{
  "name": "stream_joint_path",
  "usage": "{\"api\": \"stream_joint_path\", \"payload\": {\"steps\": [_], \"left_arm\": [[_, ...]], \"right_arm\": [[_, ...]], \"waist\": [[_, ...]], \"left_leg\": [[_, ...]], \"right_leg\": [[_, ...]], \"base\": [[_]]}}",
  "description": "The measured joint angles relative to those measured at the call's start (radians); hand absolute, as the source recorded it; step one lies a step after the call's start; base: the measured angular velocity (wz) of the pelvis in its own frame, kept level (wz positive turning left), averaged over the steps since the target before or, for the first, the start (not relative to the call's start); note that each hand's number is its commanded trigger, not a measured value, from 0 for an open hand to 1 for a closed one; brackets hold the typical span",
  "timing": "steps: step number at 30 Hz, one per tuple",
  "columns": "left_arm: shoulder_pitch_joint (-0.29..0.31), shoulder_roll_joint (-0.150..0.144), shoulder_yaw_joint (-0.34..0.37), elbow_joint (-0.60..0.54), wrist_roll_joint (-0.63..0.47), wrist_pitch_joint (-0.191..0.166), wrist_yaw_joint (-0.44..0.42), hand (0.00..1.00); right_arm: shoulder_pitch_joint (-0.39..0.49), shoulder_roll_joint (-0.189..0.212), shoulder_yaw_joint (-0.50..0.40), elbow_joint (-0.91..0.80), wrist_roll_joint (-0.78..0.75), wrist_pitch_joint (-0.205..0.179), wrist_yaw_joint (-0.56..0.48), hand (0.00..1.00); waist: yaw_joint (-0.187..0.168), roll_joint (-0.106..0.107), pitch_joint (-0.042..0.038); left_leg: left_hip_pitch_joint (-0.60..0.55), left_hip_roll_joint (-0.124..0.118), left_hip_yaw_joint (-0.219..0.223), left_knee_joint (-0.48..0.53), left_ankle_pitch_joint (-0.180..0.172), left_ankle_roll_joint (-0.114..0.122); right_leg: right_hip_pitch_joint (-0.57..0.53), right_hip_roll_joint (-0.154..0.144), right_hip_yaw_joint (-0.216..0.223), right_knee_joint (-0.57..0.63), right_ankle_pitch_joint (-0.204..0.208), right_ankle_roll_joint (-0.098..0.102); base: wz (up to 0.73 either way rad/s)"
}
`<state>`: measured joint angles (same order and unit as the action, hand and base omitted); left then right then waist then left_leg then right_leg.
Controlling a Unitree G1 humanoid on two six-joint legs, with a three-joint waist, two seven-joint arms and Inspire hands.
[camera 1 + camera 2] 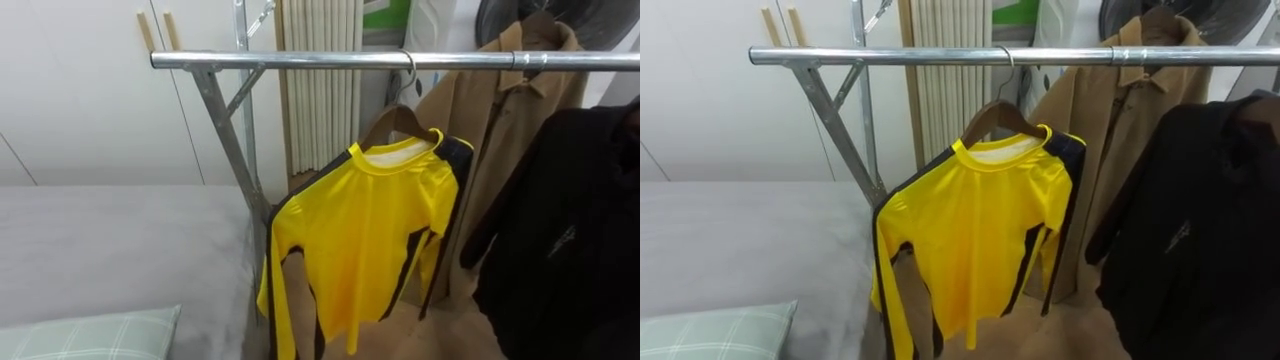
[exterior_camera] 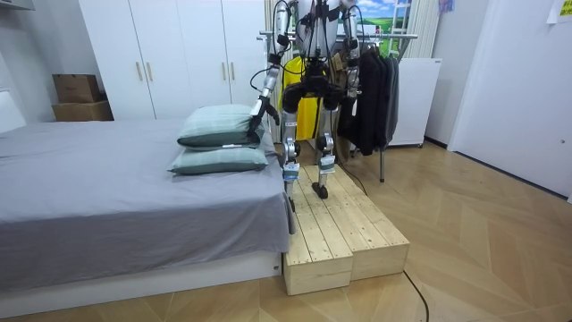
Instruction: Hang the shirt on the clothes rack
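The yellow shirt point(image 1: 365, 235) is seen on a wooden hanger point(image 1: 385, 122), and the hanger's hook is looped over the metal rail point(image 1: 300, 60) of the clothes rack. The shirt is draped at a slant, its left sleeve dropped low towards the bed point(image 1: 110, 240) and its dark side stripes turned towards the floor. Just to its right on the same rail a tan coat point(image 1: 500, 130) is hung, and further right a black jacket point(image 1: 570, 230) is suspended nearer the camera, partly covering the coat. The rail is propped by a slanted brace point(image 1: 225, 130) at the bed's edge, and a corner of a checked pillow point(image 1: 90, 335) is caught at the lower left.

From the room view the robot is seen from behind, stood upright on a wooden platform point(image 2: 340, 233) between the bed and the rack, faced towards the clothes. The left hand point(image 2: 258, 114) is held low at the robot's side, just above the stacked pillows, below the rail and apart from the hanger. It is fully opened, and nothing is held in it. The right hand point(image 2: 355, 88) is lowered on the other side, set against the dark clothes, and its state cannot be made out. The shirt is left hanging free on the rail ahead of the robot, higher than both hands, with its weight carried by the hanger alone.
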<state>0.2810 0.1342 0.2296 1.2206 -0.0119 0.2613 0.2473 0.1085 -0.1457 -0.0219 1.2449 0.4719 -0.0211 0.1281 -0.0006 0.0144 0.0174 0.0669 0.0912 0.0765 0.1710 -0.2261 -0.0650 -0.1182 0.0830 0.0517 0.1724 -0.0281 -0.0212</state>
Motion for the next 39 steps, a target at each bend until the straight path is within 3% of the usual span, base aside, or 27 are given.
{"api": "stream_joint_path", "payload": {"steps": [14, 20, 24, 29, 33, 36, 38, 39], "left_arm": [[-0.002, 0.000, -0.002, 0.000, -0.057, -0.001, 0.005, 0.00], [-0.004, 0.004, -0.007, 0.000, -0.074, -0.010, 0.015, 0.00], [-0.006, 0.007, -0.055, 0.000, -0.105, -0.033, 0.040, 0.00], [-0.006, 0.008, -0.066, 0.000, -0.105, -0.074, 0.033, 0.00], [-0.004, 0.001, -0.090, -0.003, -0.102, -0.107, 0.013, 0.00], [-0.010, 0.000, -0.117, -0.006, -0.084, -0.129, -0.013, 0.00], [-0.011, 0.001, -0.118, -0.013, -0.059, -0.138, -0.035, 0.00], [-0.019, 0.003, -0.117, -0.032, -0.054, -0.140, -0.052, 0.00]], "right_arm": [[-0.004, 0.000, 0.003, -0.001, 0.003, 0.000, 0.006, 0.00], [-0.010, -0.001, 0.041, -0.001, 0.004, 0.000, 0.006, 0.00], [-0.012, -0.007, 0.091, -0.025, 0.010, 0.000, 0.007, 0.00], [-0.025, -0.007, 0.122, -0.039, -0.029, -0.001, 0.029, 0.00], [-0.041, -0.009, 0.147, -0.041, -0.069, -0.001, 0.037, 0.00], [-0.055, -0.013, 0.164, -0.040, -0.107, 0.000, 0.043, 0.00], [-0.060, -0.017, 0.169, -0.040, -0.149, 0.000, 0.057, 0.00], [-0.061, -0.020, 0.166, -0.040, -0.168, 0.000, 0.064, 0.00]], "waist": [[0.003, 0.001, -0.0001], [0.005, -0.001, -0.0012], [0.011, 0.006, 0.0020], [0.038, 0.021, 0.0005], [0.057, 0.047, -0.0049], [0.065, 0.059, -0.0047], [0.066, 0.060, -0.0042], [0.064, 0.054, -0.0042]], "left_leg": [[0.000, 0.000, -0.002, -0.002, 0.000, 0.001], [0.011, -0.001, -0.028, -0.001, -0.001, 0.000], [0.012, 0.000, -0.056, 0.001, 0.000, -0.001], [-0.004, 0.001, -0.088, 0.007, 0.002, -0.005], [-0.031, 0.001, -0.136, 0.020, 0.004, -0.008], [-0.064, -0.004, -0.165, 0.048, 0.011, -0.015], [-0.088, -0.004, -0.147, 0.067, 0.026, -0.022], [-0.104, 0.000, -0.098, 0.072, 0.048, -0.025]], "right_leg": [[0.001, -0.003, -0.009, 0.000, 0.002, -0.004], [0.023, -0.007, -0.031, -0.001, -0.009, -0.001], [0.036, -0.014, -0.065, 0.000, -0.012, -0.012], [0.028, -0.017, -0.094, 0.016, -0.024, -0.021], [0.029, -0.028, -0.147, 0.020, -0.037, -0.028], [0.011, -0.050, -0.206, 0.067, -0.072, -0.033], [0.008, -0.071, -0.259, 0.089, -0.102, -0.036], [0.007, -0.094, -0.300, 0.091, -0.115, -0.039]], "base": [[0.00], [0.14], [0.22], [0.18], [0.36], [0.56], [0.91], [1.28]]}}
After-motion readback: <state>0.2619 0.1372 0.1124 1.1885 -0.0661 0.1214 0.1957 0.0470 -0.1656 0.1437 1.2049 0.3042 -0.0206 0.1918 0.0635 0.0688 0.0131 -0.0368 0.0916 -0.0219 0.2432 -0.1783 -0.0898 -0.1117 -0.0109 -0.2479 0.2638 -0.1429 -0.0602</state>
